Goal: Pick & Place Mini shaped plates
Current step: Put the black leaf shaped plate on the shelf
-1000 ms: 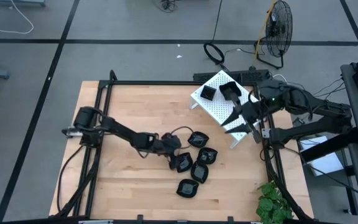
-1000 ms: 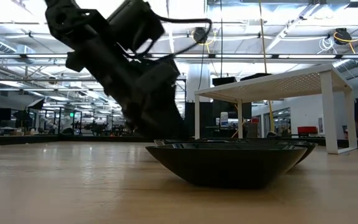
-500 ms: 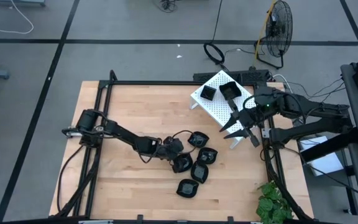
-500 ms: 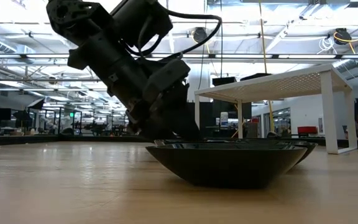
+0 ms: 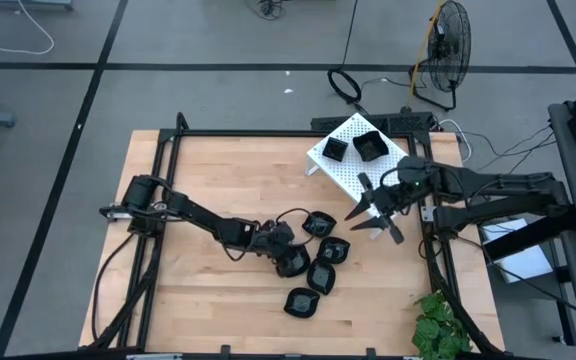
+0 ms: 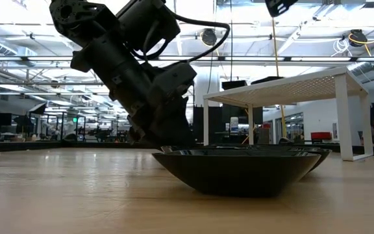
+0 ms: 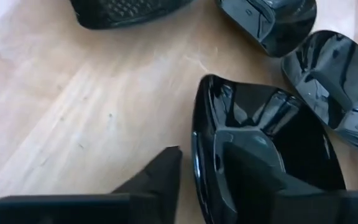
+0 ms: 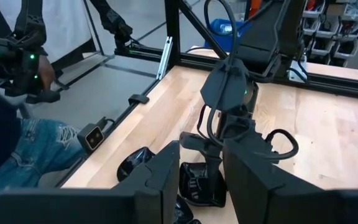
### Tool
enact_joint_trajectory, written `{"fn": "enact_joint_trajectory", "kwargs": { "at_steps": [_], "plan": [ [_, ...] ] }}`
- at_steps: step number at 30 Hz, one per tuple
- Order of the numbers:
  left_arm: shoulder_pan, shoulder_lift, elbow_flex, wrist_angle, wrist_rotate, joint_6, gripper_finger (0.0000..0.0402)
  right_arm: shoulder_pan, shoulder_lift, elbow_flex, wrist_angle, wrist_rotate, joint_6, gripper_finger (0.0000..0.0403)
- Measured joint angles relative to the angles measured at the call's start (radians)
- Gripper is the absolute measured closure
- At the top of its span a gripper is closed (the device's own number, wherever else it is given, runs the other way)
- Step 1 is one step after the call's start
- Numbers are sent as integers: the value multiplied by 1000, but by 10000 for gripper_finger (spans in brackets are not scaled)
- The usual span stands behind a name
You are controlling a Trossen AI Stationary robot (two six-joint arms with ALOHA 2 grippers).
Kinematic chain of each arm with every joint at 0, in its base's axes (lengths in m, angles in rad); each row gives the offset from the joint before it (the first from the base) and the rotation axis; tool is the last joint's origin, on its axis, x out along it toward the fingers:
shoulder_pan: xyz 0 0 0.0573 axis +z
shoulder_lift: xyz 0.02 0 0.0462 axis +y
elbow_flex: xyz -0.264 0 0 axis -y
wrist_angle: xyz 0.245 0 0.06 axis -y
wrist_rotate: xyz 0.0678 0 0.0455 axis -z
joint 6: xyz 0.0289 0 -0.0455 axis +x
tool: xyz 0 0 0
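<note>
Near the middle of the wooden surface (image 5: 208,170), the left tool (image 5: 290,258) is down low among a bunch of small shiny black plates. In the left wrist view its 2 fingers (image 7: 157,180) sit on both sides of the rim of 1 plate (image 7: 266,143), 1 finger outside and 1 inside, but you cannot tell if they are squeezing it yet. 4 more plates lie close by: 1 beside the tool (image 5: 319,223), 1 just below that (image 5: 334,249), 1 lower (image 5: 321,277), and 1 nearest the front edge (image 5: 300,303). 2 other plates (image 5: 335,149) (image 5: 370,145) sit on top of the white rack (image 5: 353,175) with little holes at the back right. The right tool (image 5: 378,210) hangs in the air in front of the rack, above the surface, with its fingers apart and nothing between them. In the low view, 1 plate (image 6: 239,170) fills the front, with the left arm (image 6: 128,65) behind it.
</note>
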Motion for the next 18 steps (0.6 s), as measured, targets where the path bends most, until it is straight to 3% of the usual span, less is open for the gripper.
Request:
{"fn": "enact_joint_trajectory", "kwargs": {
  "at_steps": [8, 10, 14, 18],
  "plan": [
    [9, -32, -3, -23, 51, 138, 388, 23, -8, -84, 95, 23, -3, 304],
    [9, -78, -4, -87, 50, 184, 394, 40, -8, -109, 134, 64, -2, 306],
    [9, -218, -6, -231, -57, 275, 396, 76, -5, -137, 202, 186, -1, 306],
    [8, -379, -5, -297, -238, 400, 395, 107, 23, -138, 265, 322, -20, 296]
  ]
}}
